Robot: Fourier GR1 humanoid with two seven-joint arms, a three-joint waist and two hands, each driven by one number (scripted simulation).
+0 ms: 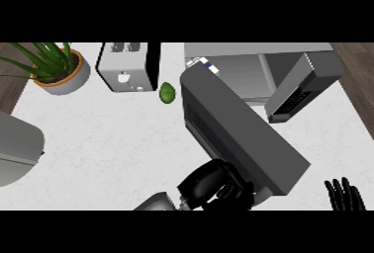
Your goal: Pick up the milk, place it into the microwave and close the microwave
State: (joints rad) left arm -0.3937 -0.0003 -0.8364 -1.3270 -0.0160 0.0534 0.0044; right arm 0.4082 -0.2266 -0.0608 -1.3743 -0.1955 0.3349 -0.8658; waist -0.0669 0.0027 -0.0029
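Microwave [256,74] — set at the far right corner of the tabletop [110,133], cavity open toward the near edge. Its door [241,133] is swung wide, reaching diagonally from the hinge at the far side toward the near edge.

Milk [207,63] — only a white sliver with a blue mark is seen, at the door's far end beside the cavity mouth; whether it stands fully inside cannot be told, the door hiding most of it.

Left hand [211,185] — at the near edge, pressed against the lower outer face of the door; fingers curled, nothing seen held in them.

Right hand [345,195] — at the near right corner, fingers straight and upright, at rest, nothing held.

Hazards, as judged:
- If the carton sits at the cavity lip, it may be struck or tipped by the closing door.
- The curled fingers could slide off the smooth door face, leaving it ajar.
- A push near the door's free end may shift the whole oven on the tabletop rather than swing the door.

Surface and room: white marbled tabletop, dark wood floor showing beyond both side edges. Also listed — toaster [130,66] at the far edge, potted plant [55,69] in the far left corner, a green fruit [168,92] beside the toaster, a grey rounded object [18,148] at the left edge.
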